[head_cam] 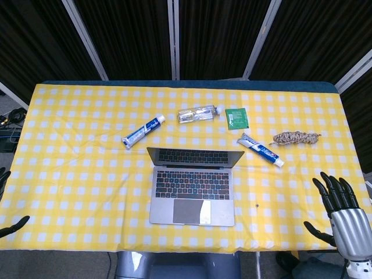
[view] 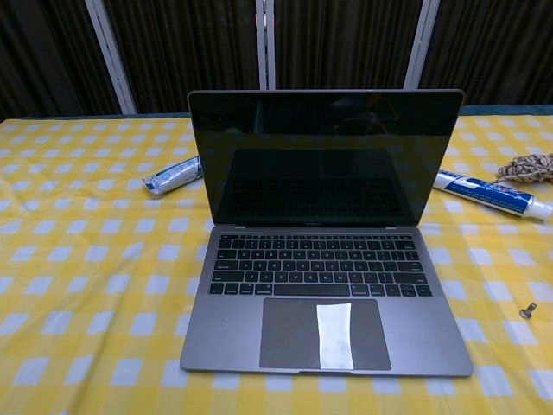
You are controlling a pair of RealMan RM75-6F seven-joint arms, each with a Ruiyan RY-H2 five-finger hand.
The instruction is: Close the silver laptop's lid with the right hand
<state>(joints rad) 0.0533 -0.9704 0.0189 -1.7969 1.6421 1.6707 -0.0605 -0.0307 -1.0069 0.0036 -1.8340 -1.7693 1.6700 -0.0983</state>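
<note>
Dark curtains hang behind a surface (head_cam: 70, 174) in yellow check. Near its front edge, mid-width, the silver laptop (head_cam: 193, 195) sits with lid raised. Beyond it lie two toothpaste tubes (head_cam: 143, 132), (head_cam: 260, 149), a clear bottle (head_cam: 200, 113), a green packet (head_cam: 236, 118) and a rope bundle (head_cam: 296, 138). Off the right edge the right hand (head_cam: 340, 212) holds nothing, fingers (head_cam: 332, 186) spread, with bare cloth between. At the left edge the left hand (head_cam: 9, 203) barely shows; its fingers are open.

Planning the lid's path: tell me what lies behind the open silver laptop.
Behind the silver laptop, the head view shows a clear plastic bottle, a green packet and a toothpaste tube at back left. From the chest view, the raised screen hides the bottle and packet.
</note>
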